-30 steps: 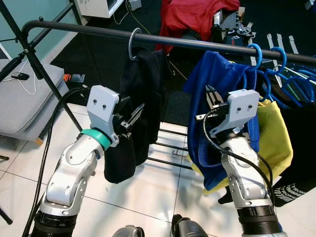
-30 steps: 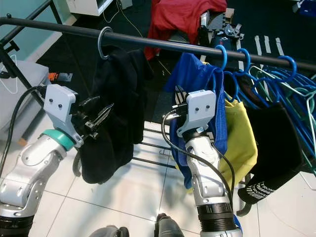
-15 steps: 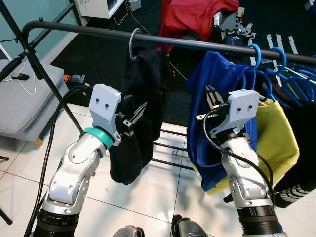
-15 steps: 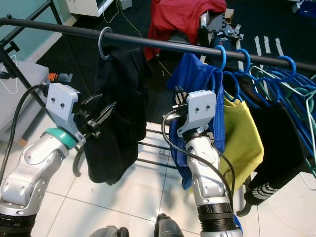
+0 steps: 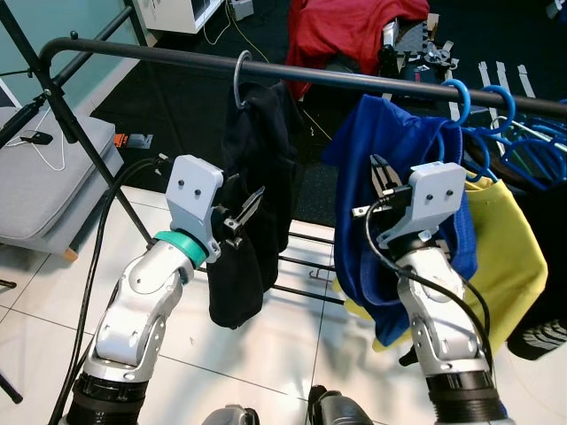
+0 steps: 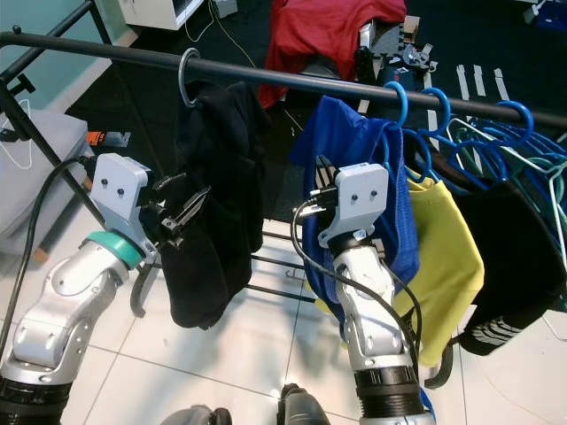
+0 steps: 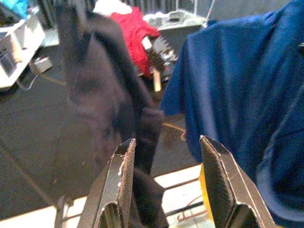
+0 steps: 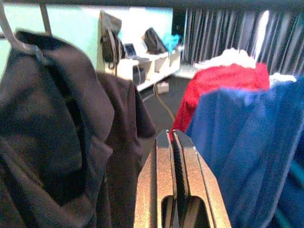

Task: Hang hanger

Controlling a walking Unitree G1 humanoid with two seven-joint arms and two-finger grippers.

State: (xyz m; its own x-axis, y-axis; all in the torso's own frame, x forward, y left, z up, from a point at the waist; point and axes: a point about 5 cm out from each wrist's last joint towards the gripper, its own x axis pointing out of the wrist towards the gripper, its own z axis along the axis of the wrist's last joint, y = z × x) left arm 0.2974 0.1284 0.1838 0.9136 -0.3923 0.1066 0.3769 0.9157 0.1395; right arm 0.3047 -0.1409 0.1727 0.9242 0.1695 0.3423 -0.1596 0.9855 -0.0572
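My left hand (image 5: 245,208) stood wide open at centre frame, holding nothing, its fingertips against the black garment (image 5: 257,177). That garment's grey hanger (image 5: 239,78) hooked the rail (image 5: 354,78) above. My right hand (image 5: 379,174) was closed, empty, before the blue shirt (image 5: 403,150).
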